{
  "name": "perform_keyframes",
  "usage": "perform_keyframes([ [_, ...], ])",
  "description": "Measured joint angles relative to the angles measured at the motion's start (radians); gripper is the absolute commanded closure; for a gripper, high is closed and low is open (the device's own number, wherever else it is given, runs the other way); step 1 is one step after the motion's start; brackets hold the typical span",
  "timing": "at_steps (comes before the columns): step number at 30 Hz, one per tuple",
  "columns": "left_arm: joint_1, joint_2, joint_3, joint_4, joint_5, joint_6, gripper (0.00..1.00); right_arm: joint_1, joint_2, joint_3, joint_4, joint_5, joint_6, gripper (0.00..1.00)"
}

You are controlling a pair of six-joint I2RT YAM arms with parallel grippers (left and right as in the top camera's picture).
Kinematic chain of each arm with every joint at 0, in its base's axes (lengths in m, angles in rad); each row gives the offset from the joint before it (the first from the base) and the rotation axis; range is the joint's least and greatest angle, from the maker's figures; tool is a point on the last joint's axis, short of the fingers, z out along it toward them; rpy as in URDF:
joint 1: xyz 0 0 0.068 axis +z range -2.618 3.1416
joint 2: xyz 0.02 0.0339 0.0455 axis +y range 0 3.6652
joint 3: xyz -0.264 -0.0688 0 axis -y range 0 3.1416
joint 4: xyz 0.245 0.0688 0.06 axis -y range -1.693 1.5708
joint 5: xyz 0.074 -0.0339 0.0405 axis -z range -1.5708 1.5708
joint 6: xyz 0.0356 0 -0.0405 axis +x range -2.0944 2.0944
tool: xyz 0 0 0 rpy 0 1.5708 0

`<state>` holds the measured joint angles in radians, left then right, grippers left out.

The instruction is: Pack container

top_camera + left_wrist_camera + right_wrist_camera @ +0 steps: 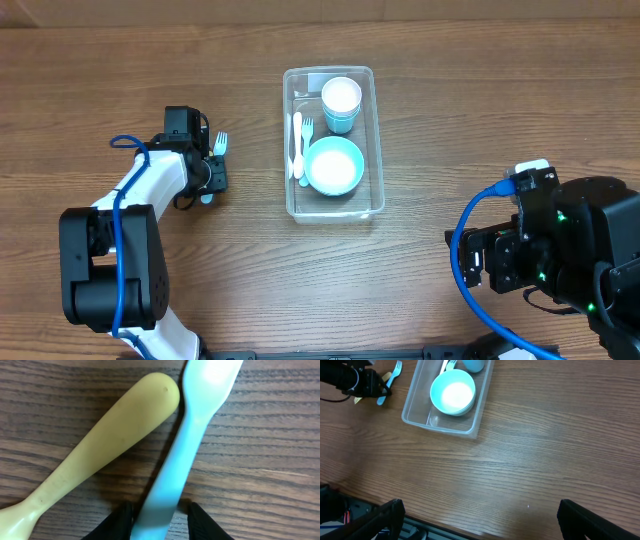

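Observation:
The clear container (379,140) stands at the table's middle and holds a blue cup (341,100), a blue bowl (333,166) and pale utensils (298,145). It also shows in the right wrist view (442,428). A blue fork (220,143) lies on the table to its left, beside a yellow utensil handle (100,445). My left gripper (159,510) is low over the table, and its open fingers straddle the blue fork's handle (190,445). My right gripper (480,520) is wide open and empty at the near right.
The left arm's white links (150,185) and black base (100,270) stand at the near left. The right arm's body and blue cable (560,250) fill the near right corner. The table's front edge (470,530) is close below the right gripper.

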<state>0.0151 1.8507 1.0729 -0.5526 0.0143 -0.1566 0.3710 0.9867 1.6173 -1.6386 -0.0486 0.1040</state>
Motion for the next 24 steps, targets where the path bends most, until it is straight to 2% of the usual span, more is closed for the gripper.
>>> perform_keyframes([
  [6,0.000,0.000,0.001,-0.001,-0.008,0.003,0.96,0.000,0.000,0.000,0.000,0.000,0.000,0.00],
  [13,-0.008,0.000,0.005,-0.007,-0.006,-0.002,0.96,0.000,0.000,0.000,0.000,0.000,0.000,0.00],
  [19,-0.069,-0.005,0.068,-0.077,0.013,-0.033,0.96,0.000,0.000,0.000,0.000,0.000,0.000,0.00],
  [24,-0.151,-0.169,0.185,-0.127,0.008,-0.085,0.96,0.000,0.000,0.000,0.000,0.000,0.000,0.00],
])
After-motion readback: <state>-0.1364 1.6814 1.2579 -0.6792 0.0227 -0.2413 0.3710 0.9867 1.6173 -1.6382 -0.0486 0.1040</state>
